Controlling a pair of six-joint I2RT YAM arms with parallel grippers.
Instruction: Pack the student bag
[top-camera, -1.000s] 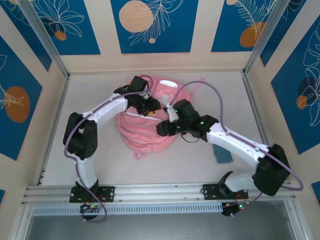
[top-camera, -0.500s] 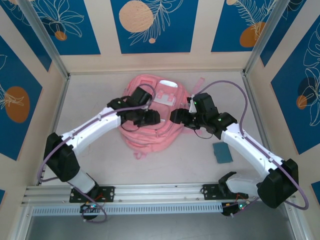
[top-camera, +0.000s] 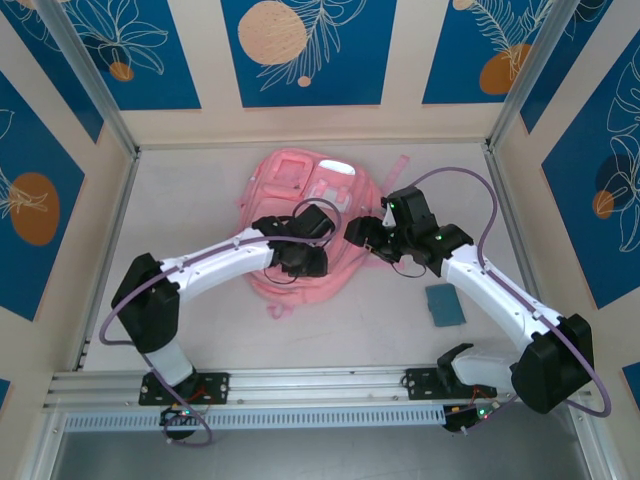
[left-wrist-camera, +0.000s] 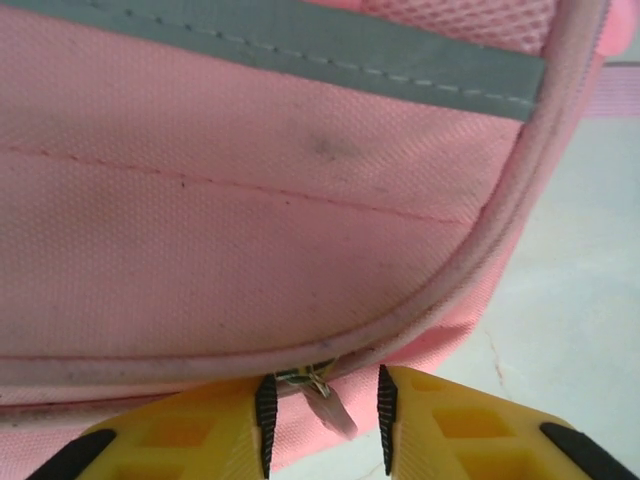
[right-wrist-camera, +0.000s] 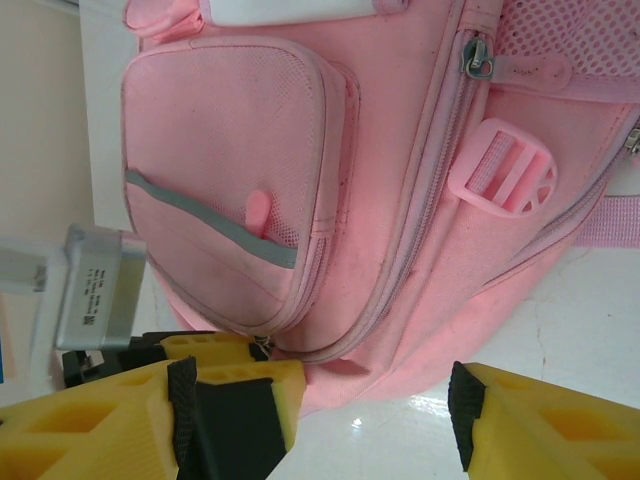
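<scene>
Swung left gripper (left-wrist-camera: 322, 405) nearer along student bag (top-camera: 290, 178). Straddling zipper pull (left-wrist-camera: 336, 412) with jaws narrowly parted, no pinch. Holding right gripper (right-wrist-camera: 370, 420) wide apart, empty, beside bag.

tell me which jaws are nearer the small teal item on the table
Right. The right jaws hover at the student bag's right edge, left of the teal item; the left jaws sit at the bag's near edge, farther left.

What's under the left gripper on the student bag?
The student bag's pink pocket seam, with a zipper pull between the open yellow fingers of the left gripper. Whatever is inside the bag is covered by fabric.
</scene>
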